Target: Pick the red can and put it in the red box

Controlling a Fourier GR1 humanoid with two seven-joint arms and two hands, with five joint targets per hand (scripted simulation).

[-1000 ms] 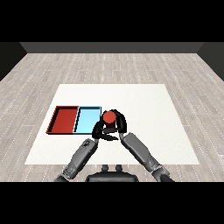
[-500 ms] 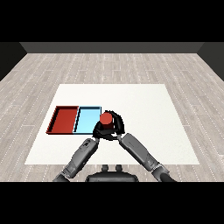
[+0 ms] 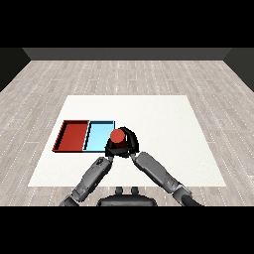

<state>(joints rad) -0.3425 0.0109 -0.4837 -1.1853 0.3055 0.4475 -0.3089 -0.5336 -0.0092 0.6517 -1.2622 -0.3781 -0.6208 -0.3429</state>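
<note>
The red can (image 3: 117,136) is held upright in my right hand (image 3: 128,144), whose fingers curl round it. It hangs over the right edge of the light blue tray (image 3: 97,136). The red tray (image 3: 72,135) lies to the left of the blue one, with nothing in it. My left hand (image 3: 109,151) sits just below and left of the can, close to the right hand; its fingers are mostly hidden.
Both trays lie side by side on the left part of the white table (image 3: 163,124). My two forearms reach in from the lower corners and meet near the blue tray's right edge.
My right hand has carried the red can to the left, from beside the blue tray to over its right edge. The left hand has stayed near it.
</note>
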